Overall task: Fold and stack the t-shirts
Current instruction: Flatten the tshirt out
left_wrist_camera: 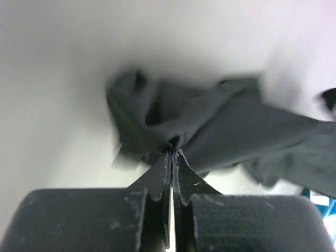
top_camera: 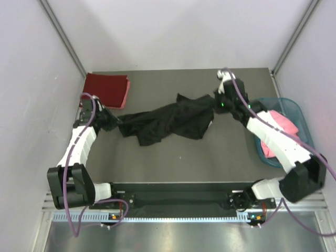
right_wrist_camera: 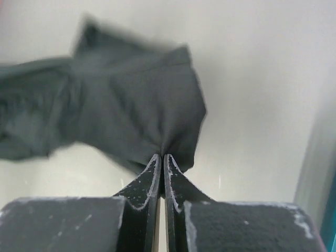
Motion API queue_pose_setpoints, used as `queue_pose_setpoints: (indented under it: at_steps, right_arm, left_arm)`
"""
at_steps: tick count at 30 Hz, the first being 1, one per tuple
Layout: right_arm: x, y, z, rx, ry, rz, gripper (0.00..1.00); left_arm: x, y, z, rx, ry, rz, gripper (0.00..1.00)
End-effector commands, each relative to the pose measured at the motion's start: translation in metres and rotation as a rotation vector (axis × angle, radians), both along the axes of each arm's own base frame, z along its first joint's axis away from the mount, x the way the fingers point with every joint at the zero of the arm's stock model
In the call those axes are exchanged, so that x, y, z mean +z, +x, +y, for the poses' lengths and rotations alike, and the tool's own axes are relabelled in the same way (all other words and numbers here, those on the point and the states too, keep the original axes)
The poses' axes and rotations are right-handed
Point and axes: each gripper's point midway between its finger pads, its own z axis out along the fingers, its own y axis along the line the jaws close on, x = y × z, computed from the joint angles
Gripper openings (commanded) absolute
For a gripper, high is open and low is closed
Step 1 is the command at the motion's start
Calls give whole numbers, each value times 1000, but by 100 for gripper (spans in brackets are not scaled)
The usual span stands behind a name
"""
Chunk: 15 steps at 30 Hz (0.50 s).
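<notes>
At least two done so far: dark red t-shirt (top_camera: 106, 89) folded on top, far left of worktop (top_camera: 210, 157). Black t-shirt (top_camera: 168, 122) stretched mid-worktop, not yet folded, pinched at either end by left tool (left_wrist_camera: 171, 153) and right tool (right_wrist_camera: 161, 156). Pink t-shirt (top_camera: 286, 123) waiting in basket (top_camera: 292, 103), right side.

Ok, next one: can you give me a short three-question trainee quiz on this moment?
1. True or false: the left gripper and the right gripper are each shut on the black t-shirt.
2. Where is the dark red t-shirt? A) hanging from a gripper B) folded at the far left corner of the table C) under the black t-shirt
3. Fill in: the pink cloth lies in the teal ____.
Key: 1 true; 2 B; 3 basket.
</notes>
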Motion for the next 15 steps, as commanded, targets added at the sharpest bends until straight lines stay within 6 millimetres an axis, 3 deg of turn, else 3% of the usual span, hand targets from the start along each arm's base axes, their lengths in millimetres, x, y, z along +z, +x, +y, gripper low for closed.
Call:
queue_pose_setpoints:
  at_steps: [1,3,4,6,7,9,10,11,13,15]
  right_arm:
    - [-95,-74,-45,-192,-110,302,0]
    - [-123,-110,-68,-276,-135,366,6]
    - [-141,-128,-76,-303,-142,417,19]
    - [-140,-144,-75,-289,-102,427,34]
    - [-138,-147,-75,-286,-89,426,39]
    - [-120,-144,-65,-245,-29,384,44]
    - [-100,-131,-57,-220,9,325,46]
    - [-92,-125,-48,-168,18,305,48]
    - [-61,-97,-28,-75,61,198,43]
    - [-61,-79,-1,30,78,198,42]
  left_arm:
    - [-49,-37,-17,-56,-39,154,0]
    - [-61,-50,-11,-36,-5,197,0]
    - [-65,-57,-11,-29,-1,205,0]
    - [-68,-63,-9,-14,5,211,0]
    - [-70,-67,-8,-4,10,217,8]
    - [-65,-66,-6,7,20,192,20]
    - [-60,-62,-4,13,28,178,23]
    - [-58,-59,-4,8,30,172,26]
    - [-46,-48,-3,5,33,146,28]
    - [-37,-42,-1,-9,50,120,35]
